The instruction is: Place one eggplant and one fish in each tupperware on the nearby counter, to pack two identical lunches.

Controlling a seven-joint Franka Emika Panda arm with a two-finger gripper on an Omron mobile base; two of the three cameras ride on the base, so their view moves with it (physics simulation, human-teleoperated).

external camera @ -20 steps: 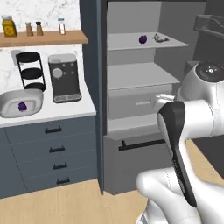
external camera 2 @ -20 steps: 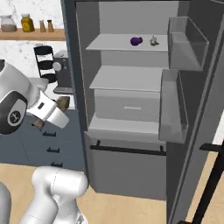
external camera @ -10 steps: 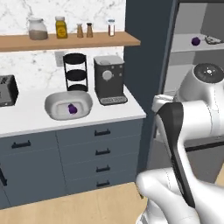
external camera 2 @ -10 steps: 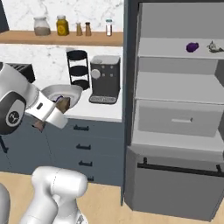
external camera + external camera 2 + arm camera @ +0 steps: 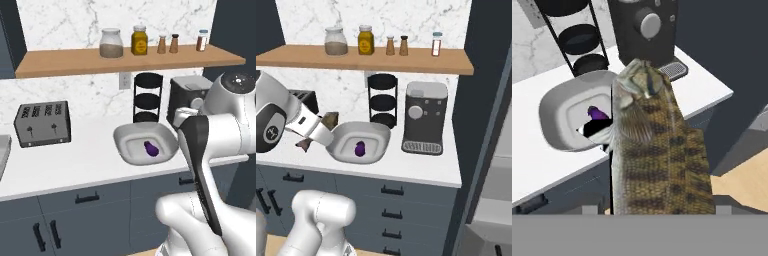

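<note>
The robot has rolled to the counter (image 5: 90, 165); its gripper (image 5: 318, 131) holds the fish (image 5: 654, 155), so lower it gently beside the eggplant (image 5: 150, 148) in the tupperware (image 5: 125, 137).

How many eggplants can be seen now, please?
1. The eggplant lies inside the tupperware on the counter. Others may be out of view.

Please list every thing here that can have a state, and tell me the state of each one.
gripper: jaws shut on the fish, beside the tupperware.
fish: held in the jaws, above the counter edge, not yet in the tupperware.
tupperware: on the counter, no lid, one eggplant inside.
eggplant: lying in the tupperware.
counter: carries tupperware, toaster, rack, coffee machine.
toaster: upright, slots empty.
</note>
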